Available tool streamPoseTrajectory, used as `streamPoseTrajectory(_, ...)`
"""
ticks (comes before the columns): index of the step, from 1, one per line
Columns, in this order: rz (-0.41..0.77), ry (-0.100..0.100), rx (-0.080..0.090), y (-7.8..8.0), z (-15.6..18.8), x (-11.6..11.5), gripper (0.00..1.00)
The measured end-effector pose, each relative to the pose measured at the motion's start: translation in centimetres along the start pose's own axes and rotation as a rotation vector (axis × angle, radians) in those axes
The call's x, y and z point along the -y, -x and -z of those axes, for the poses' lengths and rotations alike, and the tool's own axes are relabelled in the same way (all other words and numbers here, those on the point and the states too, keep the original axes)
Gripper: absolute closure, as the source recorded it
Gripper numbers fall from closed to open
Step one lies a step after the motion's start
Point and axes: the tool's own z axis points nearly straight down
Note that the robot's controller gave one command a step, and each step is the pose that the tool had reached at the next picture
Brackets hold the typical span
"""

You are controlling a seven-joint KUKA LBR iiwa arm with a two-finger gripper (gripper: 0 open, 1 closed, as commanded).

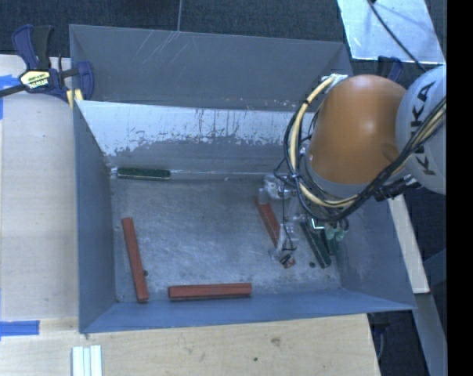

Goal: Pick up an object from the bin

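The gripper (287,251) is down low on the right side of the bin (92,210), just beside a red-brown stick (267,220), and I cannot tell if it is open or closed.

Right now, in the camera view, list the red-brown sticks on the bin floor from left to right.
Red-brown stick along the left wall → red-brown stick along the front wall → tilted red-brown stick at the right.

My orange cover (354,131) and cables (300,124) hide the right back corner of the bin (95,210), my claw (287,253) covers the near end of a reddish-brown stick (267,218), and a dark green thing (321,251) beside it is too shadowed to name.
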Motion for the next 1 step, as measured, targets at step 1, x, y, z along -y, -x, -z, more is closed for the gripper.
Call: streamPoseTrajectory(1,0.053,-0.002,0.008,8.47,-10.65,4.15,0.0)
